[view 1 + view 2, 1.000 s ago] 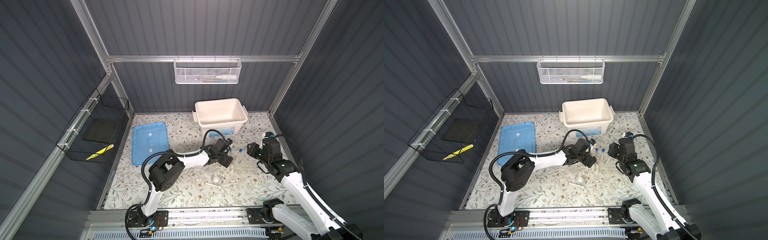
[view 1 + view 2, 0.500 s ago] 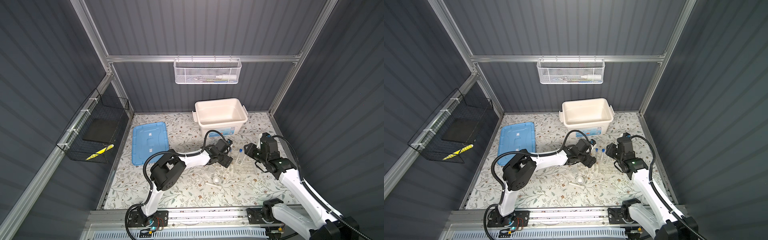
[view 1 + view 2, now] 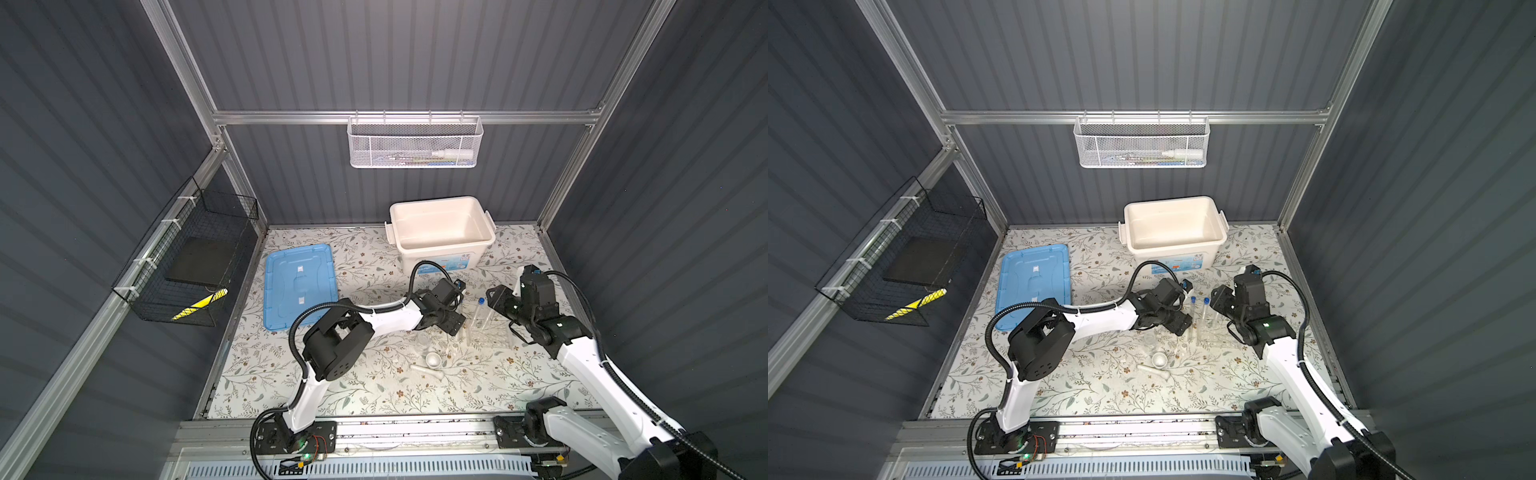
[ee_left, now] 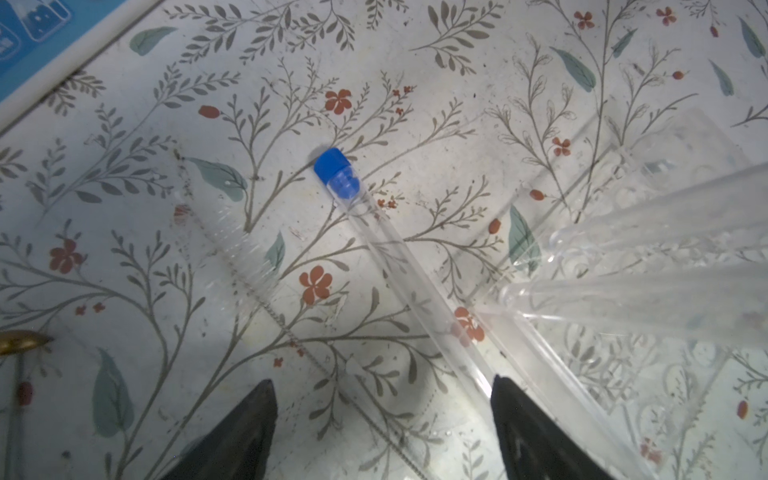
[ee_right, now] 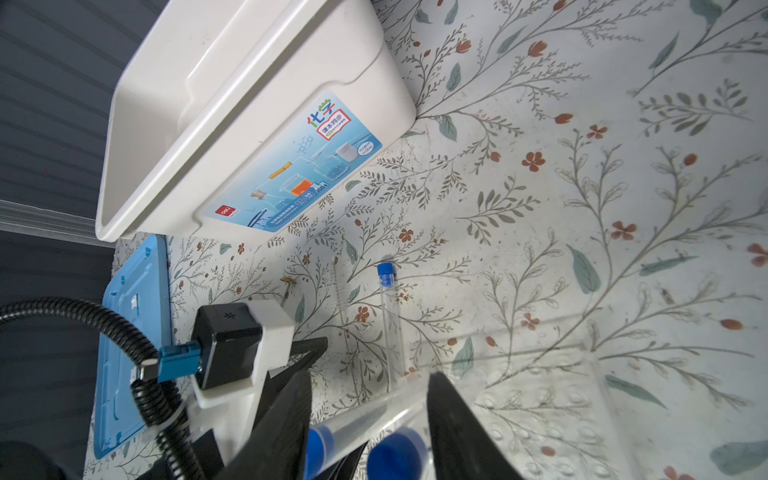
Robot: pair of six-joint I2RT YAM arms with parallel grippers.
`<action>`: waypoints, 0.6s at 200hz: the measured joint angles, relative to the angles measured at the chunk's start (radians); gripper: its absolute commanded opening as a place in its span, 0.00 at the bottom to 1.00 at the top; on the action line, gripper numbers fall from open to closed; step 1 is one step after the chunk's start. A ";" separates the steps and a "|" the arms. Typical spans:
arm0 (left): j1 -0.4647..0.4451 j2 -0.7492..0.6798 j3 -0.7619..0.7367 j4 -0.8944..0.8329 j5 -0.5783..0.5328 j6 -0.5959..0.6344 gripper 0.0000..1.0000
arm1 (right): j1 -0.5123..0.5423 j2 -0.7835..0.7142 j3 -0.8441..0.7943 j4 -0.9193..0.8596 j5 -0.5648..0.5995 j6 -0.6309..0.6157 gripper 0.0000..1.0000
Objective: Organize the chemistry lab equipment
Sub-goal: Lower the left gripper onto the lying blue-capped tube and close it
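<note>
Clear plastic tube rack (image 3: 490, 334) holds two blue-capped test tubes (image 3: 1205, 307); a third tube (image 4: 374, 232) lies on the mat just beside it, under the wide-open left gripper (image 4: 381, 380). The right gripper (image 5: 372, 376) hangs at the racked caps, clamped or not I cannot tell. The bowl (image 3: 433, 359) and pestle (image 3: 419, 369) in front of the rack look not yet sorted.

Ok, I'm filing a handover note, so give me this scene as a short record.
left gripper: open, above lying tube
rack: two standing tubes, capped
right gripper: jaws around standing tubes' tops, grip unclear
bowl: on table, pestle beside
tub: lid off, flat on table
</note>
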 measured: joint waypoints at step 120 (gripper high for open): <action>-0.022 0.088 0.090 -0.044 0.000 -0.011 0.66 | -0.053 -0.049 0.000 -0.045 0.037 -0.032 0.55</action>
